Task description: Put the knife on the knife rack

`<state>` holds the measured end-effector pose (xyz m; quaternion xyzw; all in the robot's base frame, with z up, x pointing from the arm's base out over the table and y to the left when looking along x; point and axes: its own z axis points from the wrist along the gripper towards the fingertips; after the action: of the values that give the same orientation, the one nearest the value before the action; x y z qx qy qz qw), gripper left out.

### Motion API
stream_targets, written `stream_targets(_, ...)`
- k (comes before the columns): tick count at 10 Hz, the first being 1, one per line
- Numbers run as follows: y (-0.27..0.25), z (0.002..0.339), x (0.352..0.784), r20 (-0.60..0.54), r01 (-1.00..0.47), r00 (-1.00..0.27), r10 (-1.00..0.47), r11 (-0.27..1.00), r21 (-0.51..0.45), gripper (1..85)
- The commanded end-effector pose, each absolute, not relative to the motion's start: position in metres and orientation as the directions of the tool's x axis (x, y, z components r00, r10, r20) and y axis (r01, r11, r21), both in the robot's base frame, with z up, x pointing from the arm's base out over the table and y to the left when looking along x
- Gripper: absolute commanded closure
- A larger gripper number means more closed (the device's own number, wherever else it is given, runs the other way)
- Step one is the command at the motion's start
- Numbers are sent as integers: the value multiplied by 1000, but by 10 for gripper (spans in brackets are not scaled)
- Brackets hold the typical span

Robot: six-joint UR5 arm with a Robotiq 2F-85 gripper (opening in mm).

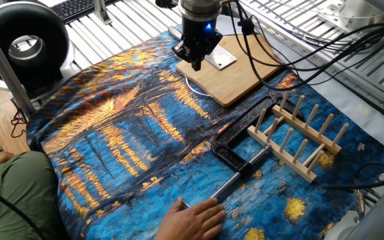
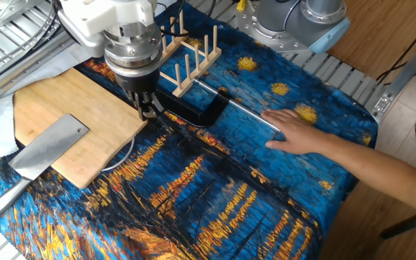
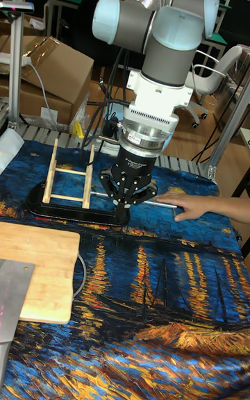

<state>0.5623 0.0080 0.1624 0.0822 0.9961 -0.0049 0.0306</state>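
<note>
While I look from left to right in the other fixed view, the knife (image 2: 45, 146) comes first: a broad, flat, grey rectangular blade lying on the smooth pale wooden cutting board (image 2: 85, 115), with its shiny curved steel handle reaching over the board's edge onto the cloth (image 2: 215, 209). This cloth is soft and slightly wrinkled, painted in blue and orange swirls, and covers the worktop. Next is my pincer (image 2: 148, 108), black, pointing down over the board's edge; its fingers are close together with nothing between them. Behind it stands the knife rack (image 2: 186, 54), light bare wood with round upright pegs. Beside the rack lies a black clamp (image 2: 197, 110) with a thin steel rod. A person's hand (image 2: 295, 131) rests flat on the cloth.
</note>
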Motion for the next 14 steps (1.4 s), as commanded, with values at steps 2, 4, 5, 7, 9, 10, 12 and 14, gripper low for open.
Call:
stream_targets(2, 8, 158, 567, -77, 166, -983, 166, 986, 11, 847)
stream_targets(4, 7, 161, 563, -70, 160, -985, 161, 987, 14, 847)
stream_targets(5, 6, 164, 561, -63, 154, -986, 155, 988, 12, 847)
stream_targets(7, 5, 164, 562, -68, 151, -986, 151, 988, 8, 847)
stream_targets(9, 3, 163, 563, -73, 150, -986, 149, 989, 3, 847)
stream_targets(10, 3, 163, 563, -74, 151, -986, 151, 989, 1, 847)
stream_targets(12, 3, 162, 562, -78, 149, -986, 150, 989, 14, 847)
stream_targets(14, 4, 162, 563, -77, 148, -986, 149, 989, 19, 847)
